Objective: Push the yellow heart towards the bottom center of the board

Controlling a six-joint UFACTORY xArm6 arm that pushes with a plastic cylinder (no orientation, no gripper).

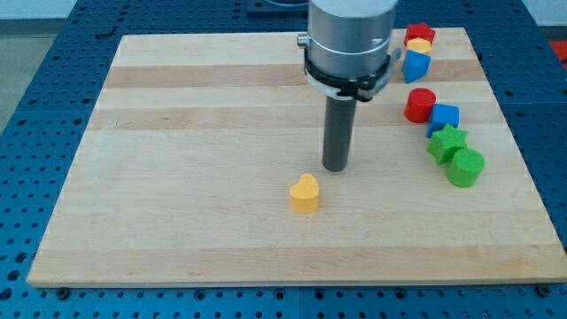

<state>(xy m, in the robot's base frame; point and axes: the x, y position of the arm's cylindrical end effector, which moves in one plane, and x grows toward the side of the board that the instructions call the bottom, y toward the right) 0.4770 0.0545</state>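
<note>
The yellow heart (pixel 304 193) lies on the wooden board (pixel 177 177), a little right of the middle and toward the view's bottom. My tip (pixel 336 168) stands just up and to the right of the heart, a small gap apart from it. The rod rises from there to the arm's grey body at the view's top.
At the view's right stand a red cylinder (pixel 420 105), a blue block (pixel 444 117), a green star (pixel 447 142) and a green cylinder (pixel 465 167). At the top right a red block (pixel 420 35), a yellow block (pixel 419 46) and a blue block (pixel 415 66) cluster.
</note>
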